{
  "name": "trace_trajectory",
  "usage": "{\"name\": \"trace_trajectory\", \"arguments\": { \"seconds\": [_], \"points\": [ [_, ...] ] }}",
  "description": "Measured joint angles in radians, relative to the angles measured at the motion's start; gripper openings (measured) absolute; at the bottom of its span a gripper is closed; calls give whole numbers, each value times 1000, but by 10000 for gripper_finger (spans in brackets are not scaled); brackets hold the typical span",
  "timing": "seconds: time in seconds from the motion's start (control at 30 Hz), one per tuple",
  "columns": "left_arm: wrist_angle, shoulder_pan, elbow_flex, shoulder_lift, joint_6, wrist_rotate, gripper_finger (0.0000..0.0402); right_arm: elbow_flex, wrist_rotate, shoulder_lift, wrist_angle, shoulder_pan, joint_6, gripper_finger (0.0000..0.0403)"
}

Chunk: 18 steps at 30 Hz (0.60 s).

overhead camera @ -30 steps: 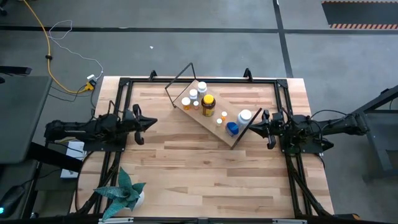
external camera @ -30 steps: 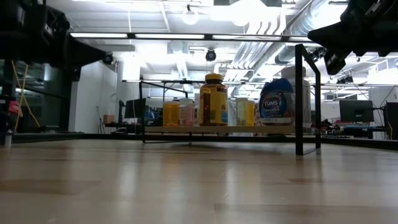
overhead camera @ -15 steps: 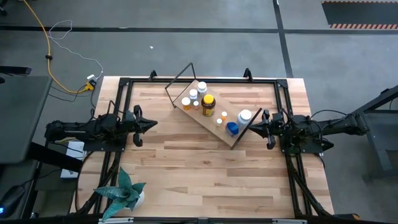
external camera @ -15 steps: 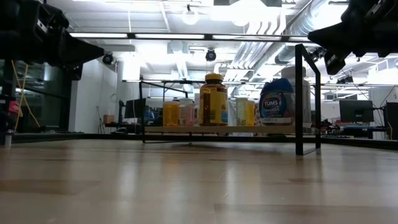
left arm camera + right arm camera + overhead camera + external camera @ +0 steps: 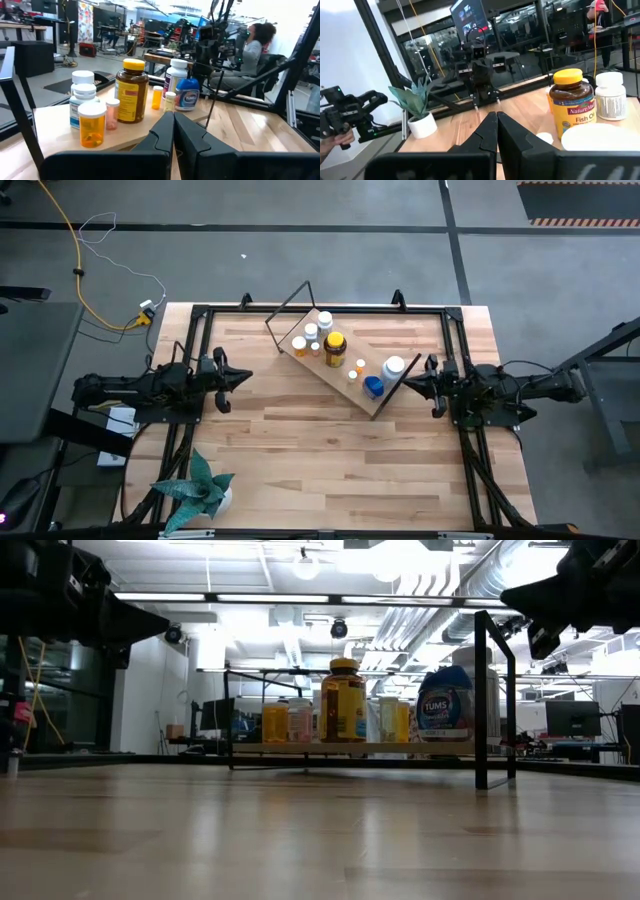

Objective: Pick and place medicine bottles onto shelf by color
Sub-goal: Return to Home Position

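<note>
The shelf (image 5: 345, 365) lies slantwise on the table's far middle, a light wood board with dark wire end frames (image 5: 290, 305). On it stand the medicine bottles: a large amber one with a yellow cap (image 5: 335, 345) (image 5: 132, 90) (image 5: 574, 102), orange ones (image 5: 92, 125), white ones (image 5: 393, 366), a blue one (image 5: 373, 387) (image 5: 188, 95). My left gripper (image 5: 243, 376) (image 5: 174, 122) hovers shut at the table's left, pointing toward the shelf. My right gripper (image 5: 408, 381) (image 5: 497, 125) hovers shut beside the shelf's right end.
A green leafy plant in a white pot (image 5: 200, 490) (image 5: 417, 112) stands at the table's near left corner. A dark metal frame (image 5: 325, 310) runs along the table's edges. Bare wood lies in the near middle (image 5: 330, 460). A seated person (image 5: 252, 42) shows beyond the table.
</note>
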State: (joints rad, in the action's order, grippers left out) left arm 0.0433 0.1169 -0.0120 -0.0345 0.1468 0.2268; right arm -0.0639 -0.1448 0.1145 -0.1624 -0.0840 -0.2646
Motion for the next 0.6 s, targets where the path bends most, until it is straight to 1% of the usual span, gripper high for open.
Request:
{"name": "trace_trajectory", "arguments": {
  "seconds": [0.07, 0.17, 0.23, 0.33, 0.43, 0.53, 0.6],
  "points": [
    [0, 0, 0, 0, 7, 1, 0, 1, 0, -30, 19, -3, -1, 0],
    [0, 0, 0, 0, 7, 1, 0, 42, 0, -66, -33, -27, 10, 0],
    [0, 0, 0, 0, 7, 1, 0, 53, -2, -83, -8, -46, 24, 0],
    [0, 0, 0, 0, 7, 1, 0, 53, -37, -86, 7, -74, 22, 0],
    [0, 0, 0, 0, 7, 1, 0, 54, -32, -86, 42, -103, 25, 0],
    [0, 0, 0, 0, 7, 1, 0, 53, -27, -83, 122, -124, 45, 0],
    [-1, 0, 0, 0, 7, 1, 0, 53, -13, -69, 123, -129, 58, 0]
  ]
}}
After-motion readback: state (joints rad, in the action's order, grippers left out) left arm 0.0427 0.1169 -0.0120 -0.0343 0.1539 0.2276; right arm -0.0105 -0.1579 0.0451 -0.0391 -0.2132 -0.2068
